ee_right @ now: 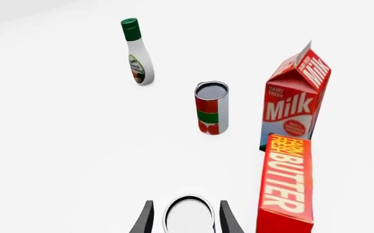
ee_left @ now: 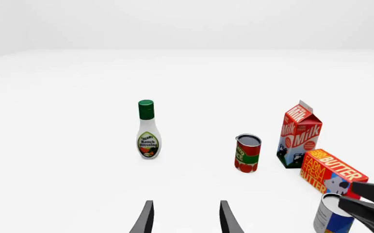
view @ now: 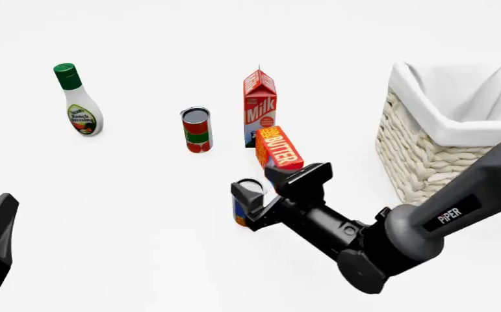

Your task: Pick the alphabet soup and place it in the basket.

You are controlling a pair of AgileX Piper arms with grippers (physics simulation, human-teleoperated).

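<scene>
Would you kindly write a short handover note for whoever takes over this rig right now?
Right gripper: fingers either side of the small blue-and-orange alphabet soup can with the silvery top; whether they are clamped cannot be told.
Left gripper: open, holding nothing, off to the left.
Can: upright, seemingly on the table, just in front of the red butter box.
Large cream woven wicker basket with white cloth lining: at the right, nothing visible inside.
Done: right arm positioned at the can.
Left: confirm grip, lift, carry right, release into basket.
</scene>
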